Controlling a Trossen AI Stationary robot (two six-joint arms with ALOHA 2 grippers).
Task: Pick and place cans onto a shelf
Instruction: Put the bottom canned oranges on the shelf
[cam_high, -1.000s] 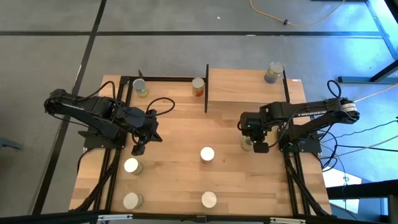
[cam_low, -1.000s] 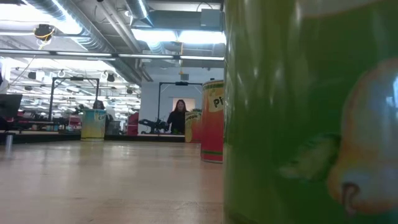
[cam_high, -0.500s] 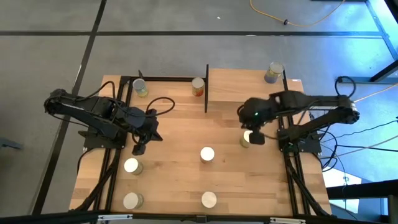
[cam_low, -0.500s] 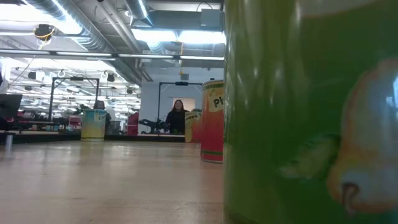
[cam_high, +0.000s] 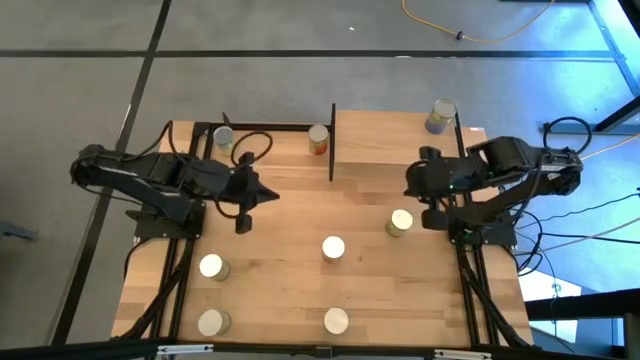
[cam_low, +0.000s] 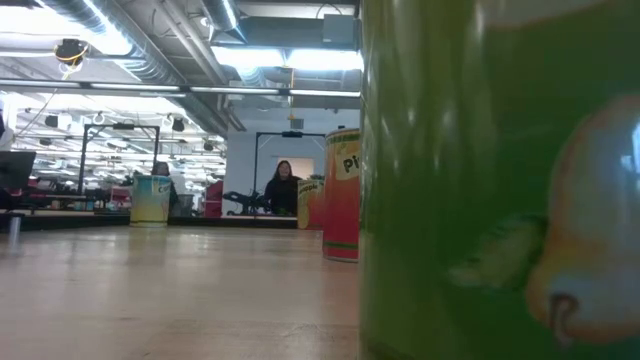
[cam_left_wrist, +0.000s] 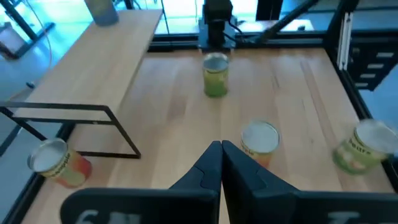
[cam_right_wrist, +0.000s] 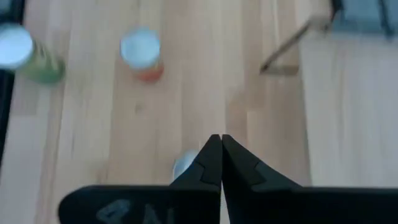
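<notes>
Left pincer (cam_high: 240, 222): fingers pressed together, pinching nothing, sitting over the left-centre of the surface (cam_high: 290, 240), pointing toward the middle.
Left-side cans: two are standing near the front-left corner, one (cam_high: 210, 266) behind the other (cam_high: 211, 322); both lie forward of the left pincer, the rear one nearer.
Back-left cans: one (cam_high: 225, 140) is standing by the far left edge, another, orange-labelled (cam_high: 318, 139), just left of the black upright panel (cam_high: 332, 142).
Centre cans: one (cam_high: 333, 248) is standing mid-surface, one (cam_high: 336, 320) near the front edge; in the left wrist view the centre can (cam_left_wrist: 259, 141) shows just ahead of the closed fingers.
Shelf (cam_high: 395, 135): lying at the back right, with one can (cam_high: 438, 116) already standing at its far right corner; most of the board is showing bare wood.
Green can (cam_high: 400, 222): standing upright, axis vertical, free on the surface just left of and forward of the right pincer; this arm is plainly the nearer one.
Right pincer (cam_high: 432, 214): fingers pressed together, empty, hovering near the right edge in front of the shelf.
Turning relation: I judge the right pincer would need to spread, then come over the green can from above.
Room: open wood is lying all round that can; the shelf's thin frame and the right edge are the closest obstacles.
Low view: a green label is filling the right half; a person is standing far off in the room.
</notes>
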